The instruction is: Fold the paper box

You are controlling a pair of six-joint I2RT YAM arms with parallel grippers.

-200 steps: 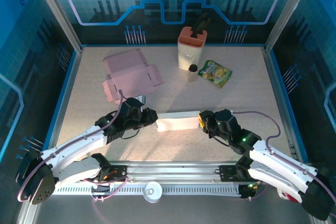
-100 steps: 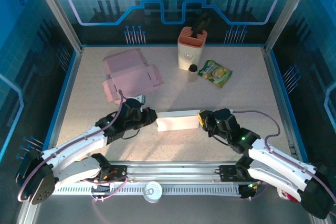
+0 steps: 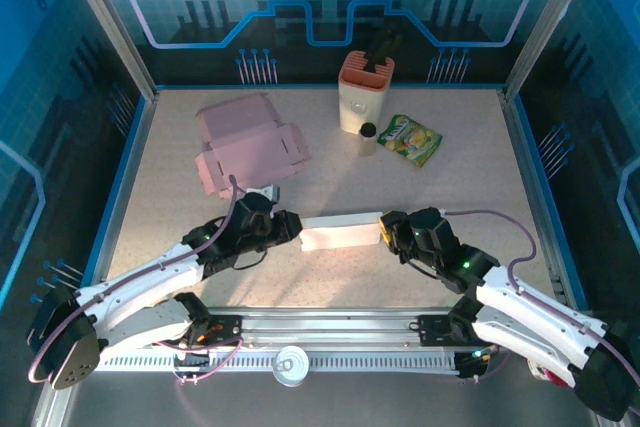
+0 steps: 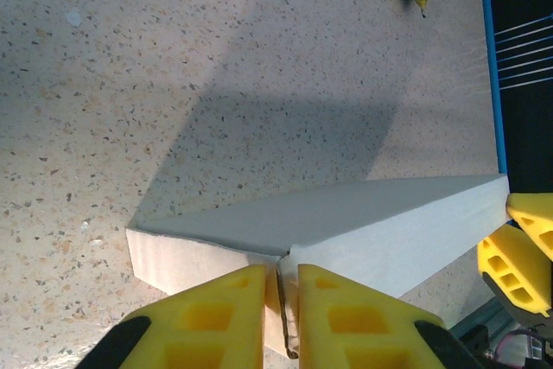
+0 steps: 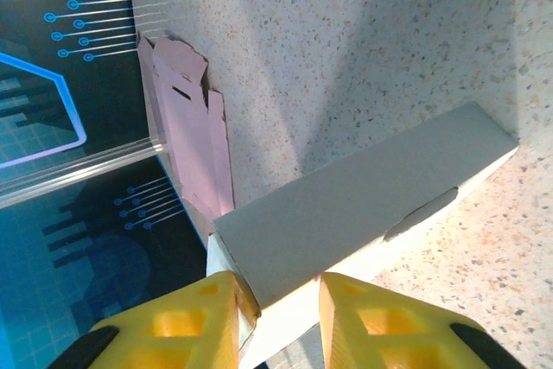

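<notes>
The white paper box (image 3: 340,231) is held above the tabletop (image 3: 450,207), near the middle and towards the near edge, its long side running left to right between the two arms. It looks light and thin-walled, stiff along its creases but easy to dent or skew. My judgement is that the end flaps and corners are the places to take hold, with gentle pressure and the panels left alone.

The left end effector (image 4: 281,300) is at the box's left end. In the left wrist view its yellow fingers are nearly together, pinching a thin flap or seam at that end. The right end effector (image 5: 276,317) is at the right end. Its fingers stand narrowly apart with the box's corner between them, and it appears closed onto that end, though contact on both pads is hard to confirm.

Both arms reach low and forward from their bases, forearms angled inward so the wrists face each other across the box.

Further out, a flat pink carton (image 3: 250,142) lies at the far left. A peach-topped holder (image 3: 363,95), a small bottle (image 3: 367,137) and a green packet (image 3: 410,138) sit far centre, well apart from the box.
</notes>
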